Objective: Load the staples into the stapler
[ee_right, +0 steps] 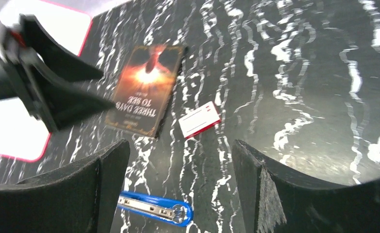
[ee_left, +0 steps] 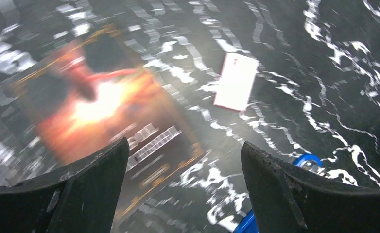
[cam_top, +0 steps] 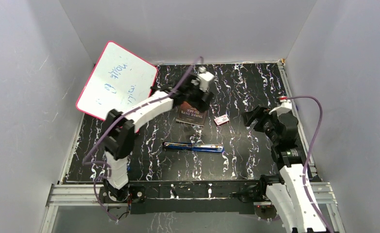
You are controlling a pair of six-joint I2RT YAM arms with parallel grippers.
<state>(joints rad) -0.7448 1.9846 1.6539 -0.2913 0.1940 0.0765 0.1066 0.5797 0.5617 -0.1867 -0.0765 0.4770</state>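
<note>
Near the worktop's (cam_top: pixel 256 82) middle the opened blue stapler (cam_top: pixel 193 147) is judged rigid, best pinned at its base; left hand (ee_left: pixel 184 145) and right hand (ee_right: pixel 181 143) are spread wide, empty.

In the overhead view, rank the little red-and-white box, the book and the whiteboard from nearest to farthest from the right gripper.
Measured from the right gripper in the top view:
1. red-and-white box, just to its left on the table.
2. book, further left, around mid-table.
3. whiteboard, far left, at the table's back-left edge.
</note>
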